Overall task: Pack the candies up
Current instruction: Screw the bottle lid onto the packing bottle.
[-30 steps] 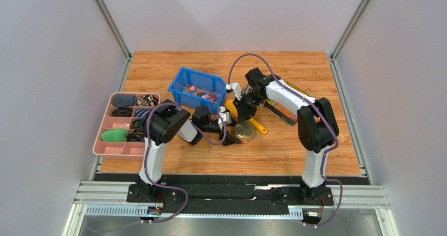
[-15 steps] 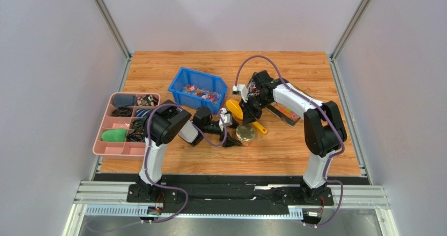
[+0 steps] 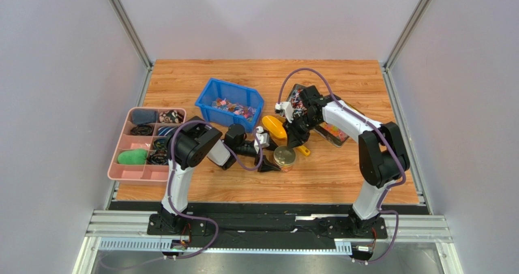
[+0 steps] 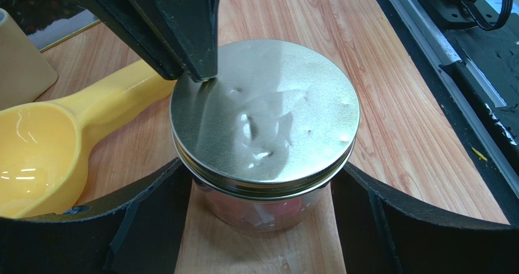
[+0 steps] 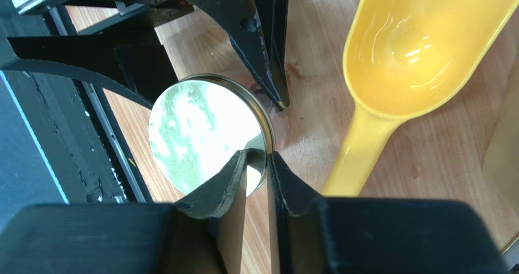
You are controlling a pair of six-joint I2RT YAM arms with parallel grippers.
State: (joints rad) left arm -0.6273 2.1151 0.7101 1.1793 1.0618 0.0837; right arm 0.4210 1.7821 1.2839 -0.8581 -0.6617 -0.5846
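The candies [image 3: 234,108] lie mostly in the bin [image 3: 209,95], with something pink, likely more, showing dimly through the jar [image 4: 234,208]. The left gripper [image 4: 259,177] clamps that jar from both sides. The right gripper [image 5: 259,158], fingers nearly together, seems to pinch the rim of the lid [image 4: 265,113], with the scoop [image 5: 420,49] just beside.

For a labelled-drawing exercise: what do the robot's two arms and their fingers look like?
Both the left arm and right arm have white shells with black joints. A purple cable loops along each. The fingers are black.
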